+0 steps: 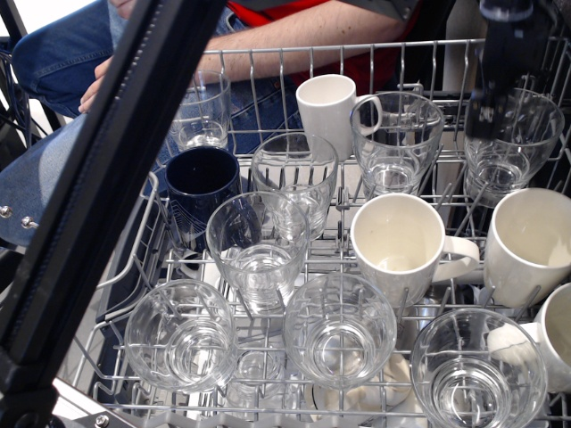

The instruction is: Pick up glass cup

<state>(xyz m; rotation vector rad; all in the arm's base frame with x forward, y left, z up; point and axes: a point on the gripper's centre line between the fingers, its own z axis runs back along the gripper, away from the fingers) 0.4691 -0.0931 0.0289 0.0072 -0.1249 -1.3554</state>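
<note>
Several clear rounded glass cups stand upright in a wire dish rack (268, 55). One glass cup (522, 147) stands at the back right. My gripper (491, 111) hangs as a dark, blurred shape over that cup's left rim, its lower end at or just inside the rim. I cannot make out how its jaws stand. Other rounded cups are at the back middle (396, 143), the centre (257, 250) and the front row (339, 328). My black arm link (107, 205) crosses the left of the view diagonally.
White handled mugs (399, 242), (526, 245), (328, 111) and a dark blue mug (202, 187) share the rack. A small faceted glass (203, 111) stands at the back left. A seated person's arm (294, 31) and jeans are behind the rack.
</note>
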